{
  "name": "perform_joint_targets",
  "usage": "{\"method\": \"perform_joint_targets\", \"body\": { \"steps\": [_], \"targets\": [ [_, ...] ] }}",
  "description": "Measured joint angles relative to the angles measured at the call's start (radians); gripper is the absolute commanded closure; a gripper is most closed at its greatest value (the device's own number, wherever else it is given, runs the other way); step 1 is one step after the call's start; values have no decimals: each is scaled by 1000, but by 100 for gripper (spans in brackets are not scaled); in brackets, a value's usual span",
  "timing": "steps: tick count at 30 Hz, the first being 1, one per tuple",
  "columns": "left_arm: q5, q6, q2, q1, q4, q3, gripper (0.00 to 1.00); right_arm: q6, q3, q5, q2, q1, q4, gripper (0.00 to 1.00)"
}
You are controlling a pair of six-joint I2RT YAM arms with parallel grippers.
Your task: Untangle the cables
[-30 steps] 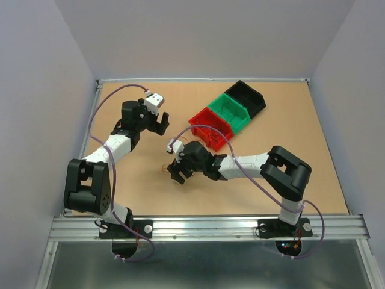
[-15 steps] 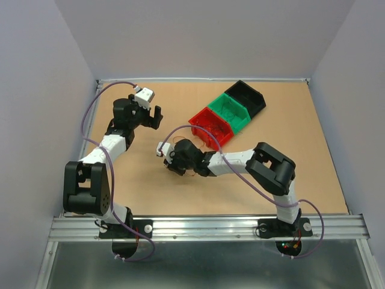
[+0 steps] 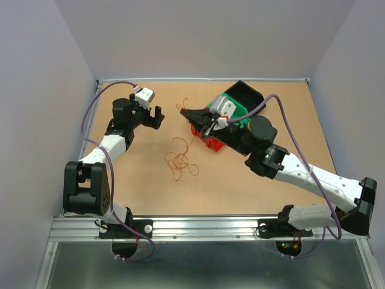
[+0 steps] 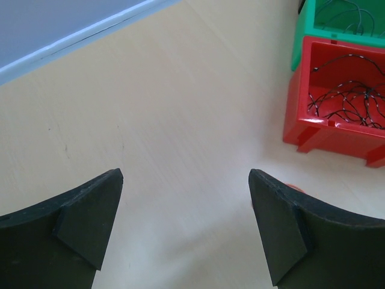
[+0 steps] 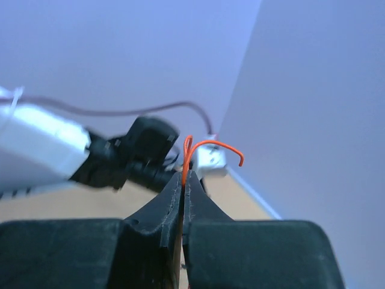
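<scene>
One orange cable (image 5: 185, 165) pinched in R jaws; L jaws spread, empty; red bin (image 3: 213, 143) half-hidden.

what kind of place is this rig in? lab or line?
Probably a lab bench cell for robot trials, not a production line. Cues: left arm and right arm bolted to an aluminium rail at a table boxed in by plain walls; red bin, green bin, black bin as props.

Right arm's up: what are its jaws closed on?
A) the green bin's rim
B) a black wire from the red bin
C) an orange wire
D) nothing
C: the right wrist view shows the jaws shut on an orange wire, its end curling out above them.
</scene>
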Motion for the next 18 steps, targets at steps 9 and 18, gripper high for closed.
{"method": "perform_joint_targets", "body": {
  "steps": [9, 18],
  "targets": [
    [107, 0, -34, 0, 31, -52, 3, 40, 274, 166, 106, -128, 34, 99],
    [183, 0, -117, 0, 80, -92, 3, 109, 533, 245, 309, -325, -28, 99]
  ]
}}
